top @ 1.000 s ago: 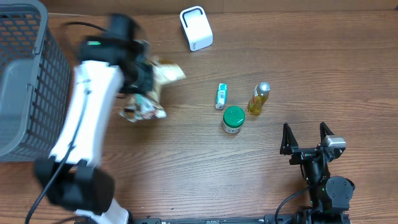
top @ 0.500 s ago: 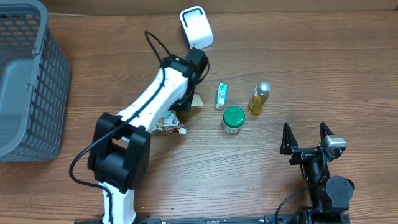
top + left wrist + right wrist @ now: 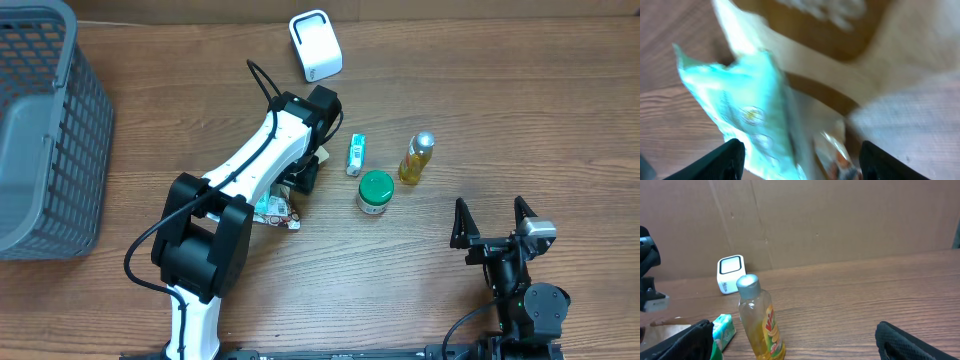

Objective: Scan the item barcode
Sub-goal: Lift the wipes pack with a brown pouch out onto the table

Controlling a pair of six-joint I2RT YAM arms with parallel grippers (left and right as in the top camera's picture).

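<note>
Nearest to us, at the lower right of the overhead frame, the right gripper [image 3: 490,222] sits with its jaws spread wide and nothing between them. Further up, left of centre, the crinkled foil snack packet [image 3: 278,211] lies on the brown wooden table [image 3: 520,100], partly under the white left arm [image 3: 250,165]. We judge it light, soft and slippery, likely to crumple and hide its barcode in a fold. We would therefore pinch it by a flat sealed edge and keep the printed face taut. The left gripper [image 3: 805,157] hangs just over it, wrist bent steeply down and fingers well apart. In its blurred wrist view the pale mint film fills the space ahead of them, and we see no grip on it. Furthest off, at top centre, stands the white box-shaped scanner [image 3: 315,45], apart from the packet.
</note>
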